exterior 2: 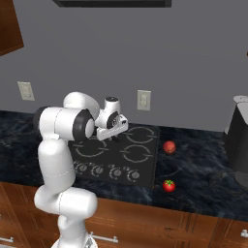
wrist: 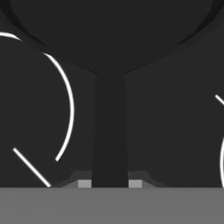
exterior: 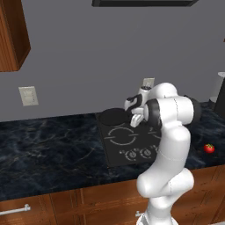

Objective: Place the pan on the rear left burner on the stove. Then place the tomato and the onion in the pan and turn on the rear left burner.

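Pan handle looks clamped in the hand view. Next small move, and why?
Probably open the gripper and lift clear. It is shut on the handle of the pan, and in the left base view the pan appears to sit at the stove's rear left. The tomato and onion wait on the counter.

2 pale wall outlets (exterior 2: 144, 100) (exterior 2: 25, 90), dark marbled counter (exterior: 48, 151), wooden cabinet (exterior: 12, 35), dark appliance (exterior 2: 238, 140) at right.

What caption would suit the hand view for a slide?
Gripper shut on the pan handle, above the black stove glass.
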